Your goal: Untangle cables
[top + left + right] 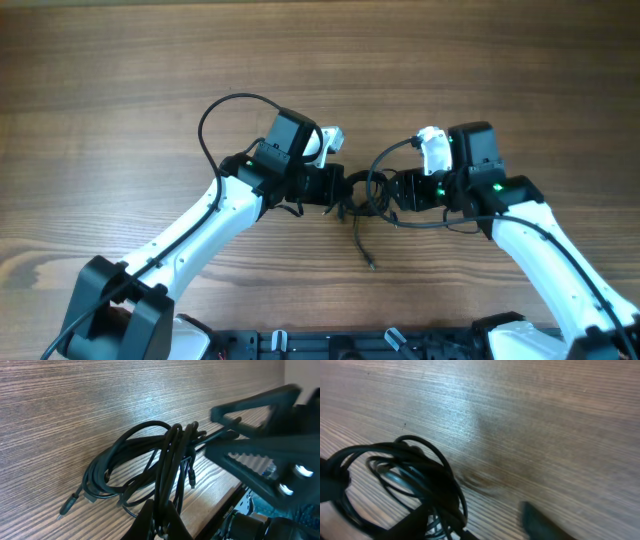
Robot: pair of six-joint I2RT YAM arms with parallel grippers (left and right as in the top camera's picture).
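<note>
Wood-grain table (100,80) under tangled black cables (362,195)

Left arm (200,225) and right arm (560,260) wore white shells, black joints, green lights. Thick black cable (235,97) arched at left wrist's 11 o'clock. Right gripper (210,431): black, triangular fingers.

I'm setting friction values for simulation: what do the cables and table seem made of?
The cables: black, slightly glossy sheath, probably rubber or PVC; soft highlights along the loops. The table: wood or wood-look laminate; straight brown grain, satin glare.
</note>
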